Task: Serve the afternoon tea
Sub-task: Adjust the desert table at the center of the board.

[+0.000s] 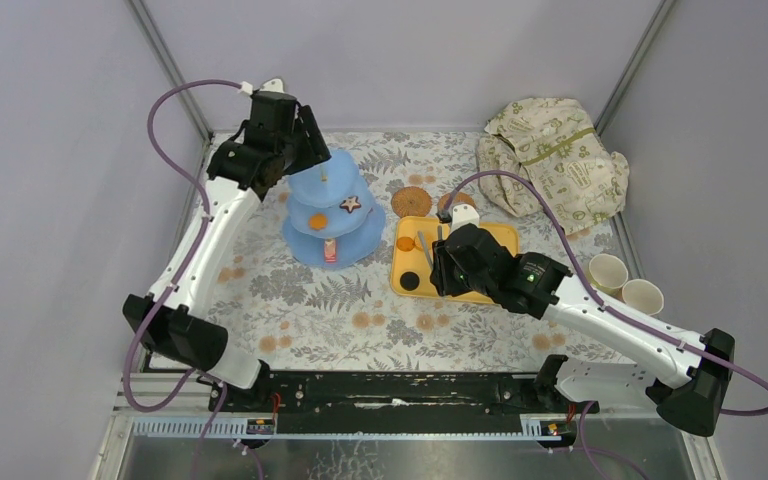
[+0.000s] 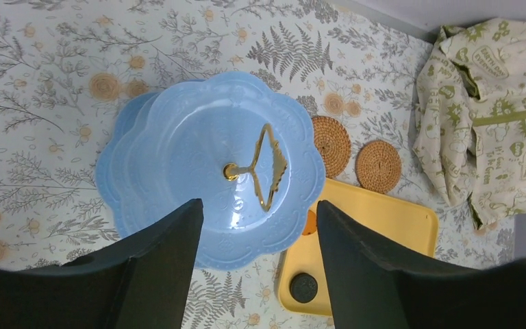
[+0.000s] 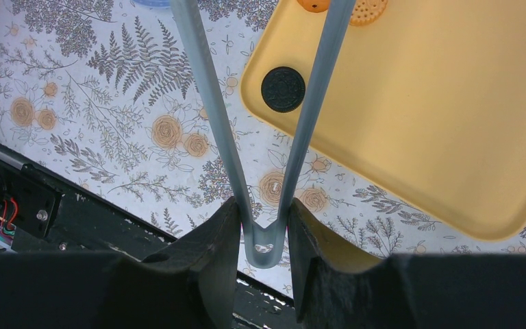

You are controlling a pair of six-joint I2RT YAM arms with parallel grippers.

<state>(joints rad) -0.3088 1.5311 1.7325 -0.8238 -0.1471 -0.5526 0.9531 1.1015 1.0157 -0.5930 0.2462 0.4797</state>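
Left jaws apart, empty, above stand (image 2: 178, 151) top. Right jaws clamped on tongs (image 3: 264, 247) over tray (image 3: 452, 103), right of stand. 2 coasters (image 2: 331, 144) beside stand, 2 cups (image 1: 608, 270) well right.

Light-blue stand (image 2: 178, 151), yellow tray (image 2: 383, 219), grey tongs (image 3: 205, 103), fern-print tablecloth (image 2: 41, 103)

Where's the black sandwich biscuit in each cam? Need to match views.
Top external: black biscuit sits centre of the picture, on the near left corner of the yellow tray.
Left wrist: low centre, on the tray's corner.
Right wrist: upper centre, seen between the arms of the tongs, on the tray's corner.
Shared landmark: the yellow tray.
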